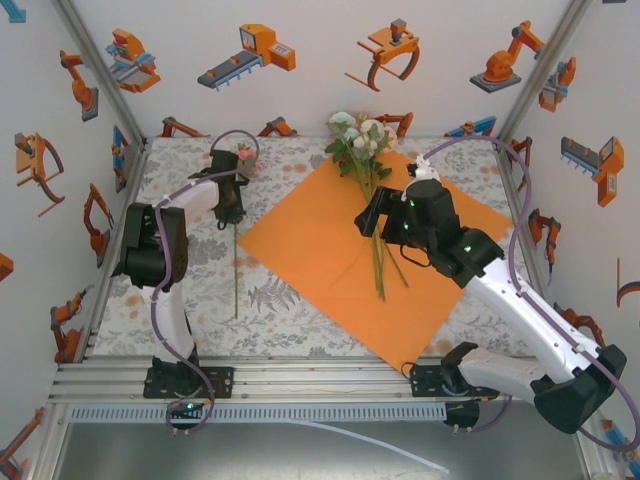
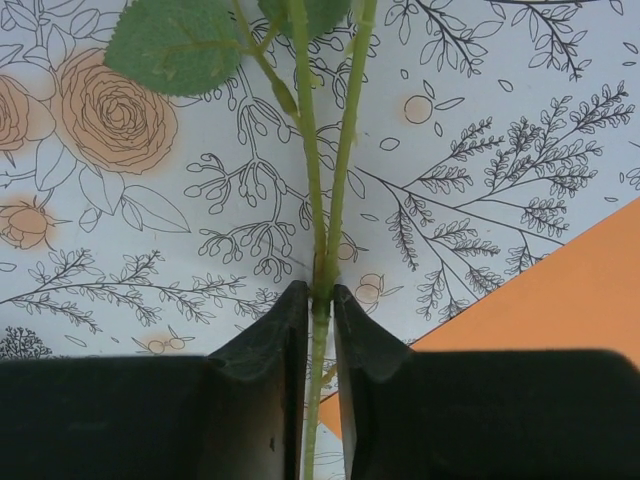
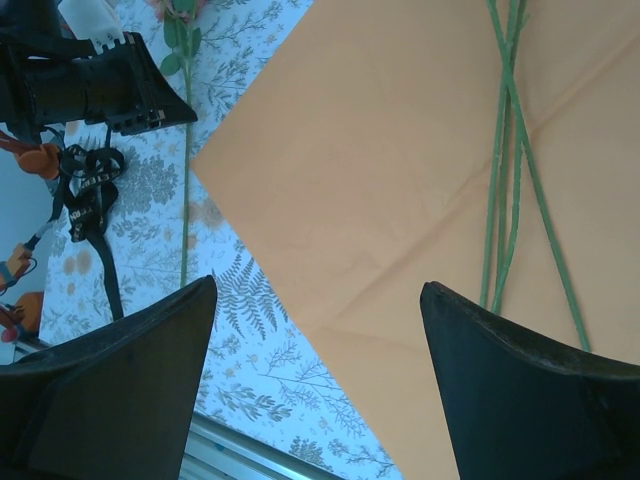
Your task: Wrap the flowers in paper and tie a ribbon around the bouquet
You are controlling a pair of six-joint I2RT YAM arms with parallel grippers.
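The left pincer (image 2: 320, 295) is squeezed shut on the thin stem of one loose pink flower (image 1: 245, 158) on the tablecloth (image 1: 205, 290), probably to carry it to the others, and one black ribbon (image 3: 88, 205) lies close by. In the middle lies one orange paper (image 1: 300, 250) with one bunch of flowers (image 1: 362, 145) on it, ready for wrapping. The right pincer (image 3: 318, 288) hangs wide open above the paper, holding nothing.

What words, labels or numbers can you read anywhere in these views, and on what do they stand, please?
No text can be read.
On the ribbon: small pale lettering, too small and blurred to read.
On the wall prints: drawings of robot parts, no words.
On the tablecloth: floral line print, no text.
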